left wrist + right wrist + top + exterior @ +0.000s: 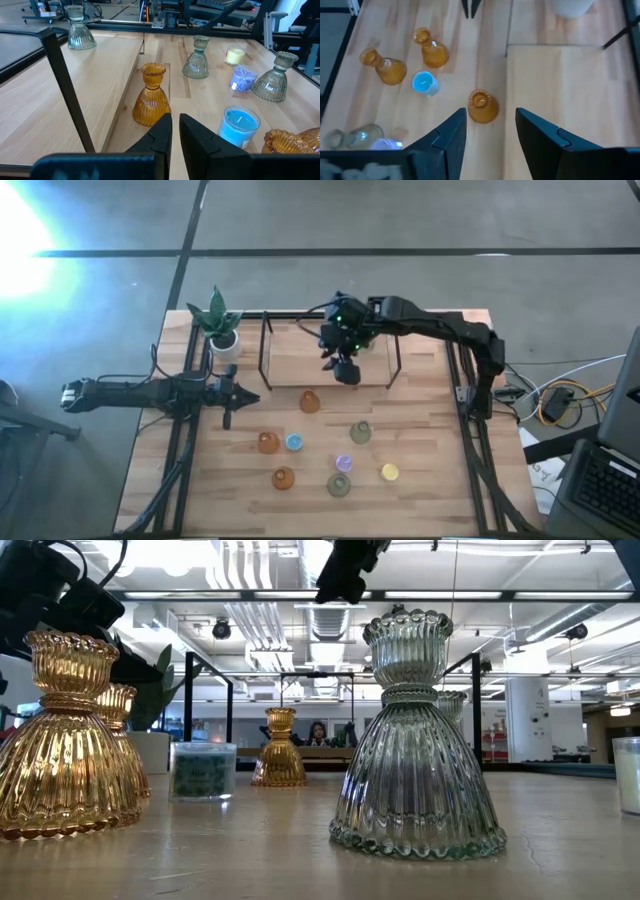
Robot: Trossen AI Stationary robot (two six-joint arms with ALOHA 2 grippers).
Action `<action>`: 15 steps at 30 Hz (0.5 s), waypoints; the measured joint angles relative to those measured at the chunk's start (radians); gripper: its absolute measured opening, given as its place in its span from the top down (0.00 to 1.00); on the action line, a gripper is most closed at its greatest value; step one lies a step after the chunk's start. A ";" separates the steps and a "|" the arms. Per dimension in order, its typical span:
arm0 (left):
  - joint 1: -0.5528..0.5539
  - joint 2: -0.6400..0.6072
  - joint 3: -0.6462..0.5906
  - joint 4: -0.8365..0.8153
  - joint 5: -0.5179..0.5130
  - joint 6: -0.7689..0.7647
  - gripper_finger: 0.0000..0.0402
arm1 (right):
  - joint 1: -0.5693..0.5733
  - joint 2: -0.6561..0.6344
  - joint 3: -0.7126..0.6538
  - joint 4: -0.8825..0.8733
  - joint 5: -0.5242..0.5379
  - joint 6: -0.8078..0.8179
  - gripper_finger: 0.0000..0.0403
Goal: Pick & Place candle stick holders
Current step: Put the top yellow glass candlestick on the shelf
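Note:
Three amber holders [310, 401] [268, 442] [284, 477], two olive-green ones [361, 432] [339, 485] and small blue [294, 442], purple [344, 464] and yellow [390, 472] pieces stand upright on the table's near half. Another green holder [80, 35] stands on the raised wooden board. My right gripper [345, 370] hangs open and empty over that board; its wrist view [491, 120] shows the far amber holder [482, 106] below. My left gripper [240, 398] is shut and empty, low at the table's left, pointing at the amber holder [150, 97].
A raised wooden board [300, 360] with a black metal frame [265, 340] fills the table's far middle. A white potted plant [218, 325] stands at the far left. Black rails [185, 450] run along both table sides. Cables and a laptop lie off the right.

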 joint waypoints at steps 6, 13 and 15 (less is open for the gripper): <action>0.000 0.000 0.000 0.000 0.000 0.000 0.90 | 0.017 0.001 -0.115 0.103 0.000 0.062 0.62; 0.000 0.000 0.000 0.000 0.000 0.000 0.90 | 0.033 0.002 -0.213 0.201 -0.009 0.132 0.62; 0.000 0.000 0.000 0.000 0.000 0.011 0.90 | 0.044 0.002 -0.213 0.216 -0.020 0.143 0.61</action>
